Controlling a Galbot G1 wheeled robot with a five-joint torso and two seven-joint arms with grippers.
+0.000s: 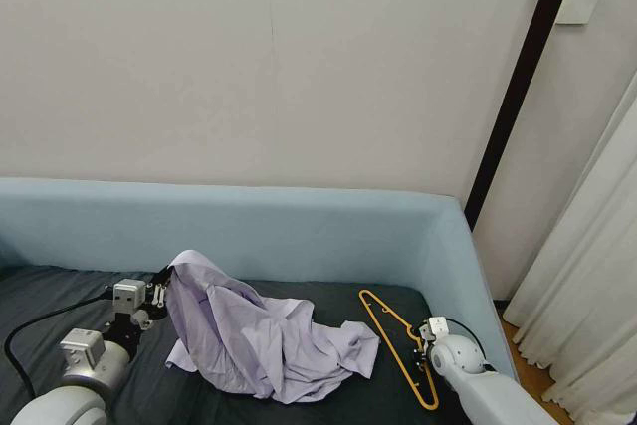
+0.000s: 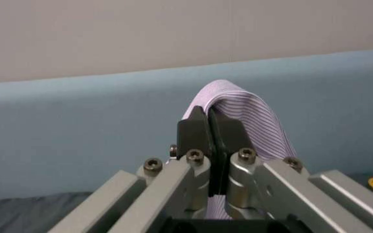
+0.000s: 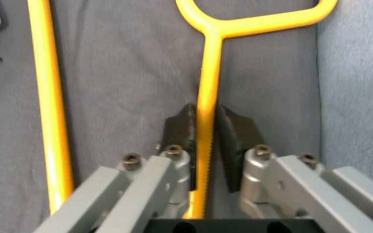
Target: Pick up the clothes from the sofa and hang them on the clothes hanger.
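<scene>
Head view: lilac striped shirt [image 1: 264, 340] heaped mid-sofa [image 1: 299, 231], one fold pinched and lifted by left gripper [image 2: 209, 121]. Likely soft, light, slippery; best gripped at collar. Right gripper [image 3: 206, 131] closing on stiff yellow hanger [image 3: 209, 73], right of shirt.

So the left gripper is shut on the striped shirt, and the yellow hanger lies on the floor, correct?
No: the left gripper is shut on the striped shirt, but the yellow hanger lies on the sofa seat, with the right gripper at its bar. The right wrist view shows this.
</scene>
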